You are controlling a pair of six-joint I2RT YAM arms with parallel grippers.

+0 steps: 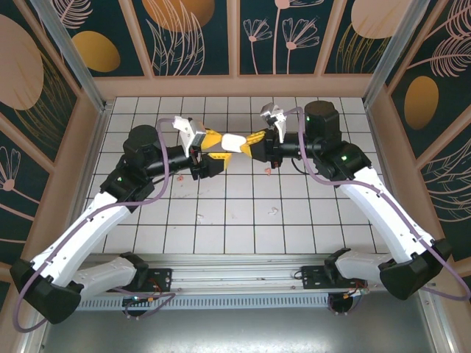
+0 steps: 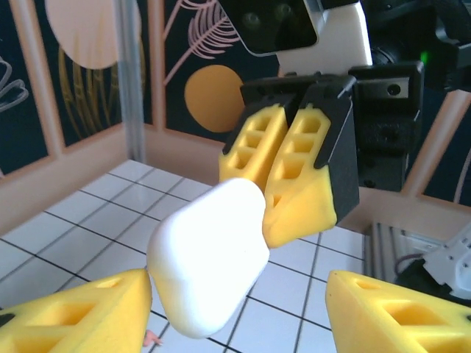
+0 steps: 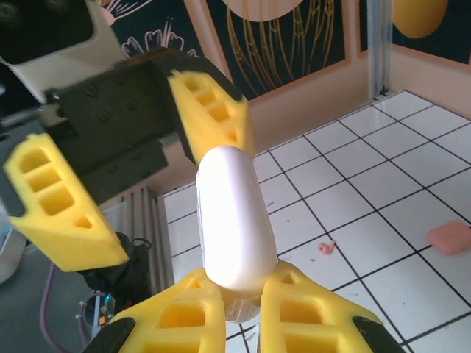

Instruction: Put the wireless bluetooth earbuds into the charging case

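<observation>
Both arms are stretched inward, meeting above the white tiled tabletop point(image 1: 243, 220). A white rounded plastic charging case point(image 3: 234, 220) is clenched at its end by the right pincer point(image 3: 243, 287), with the left pincer point(image 2: 239, 298) spread open around it. A small salmon-pink earbud point(image 3: 449, 237) is seen on the tiles, lower right.

floor point(image 1: 243, 224): white tiles, dark grout | walls point(image 1: 195, 37): dark floral panels, wood frames

Tiled table point(image 1: 213, 220) with pink earbud point(image 1: 268, 169), white earbud point(image 1: 272, 212)

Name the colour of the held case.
The case is white, clearest in the right wrist view.
</observation>
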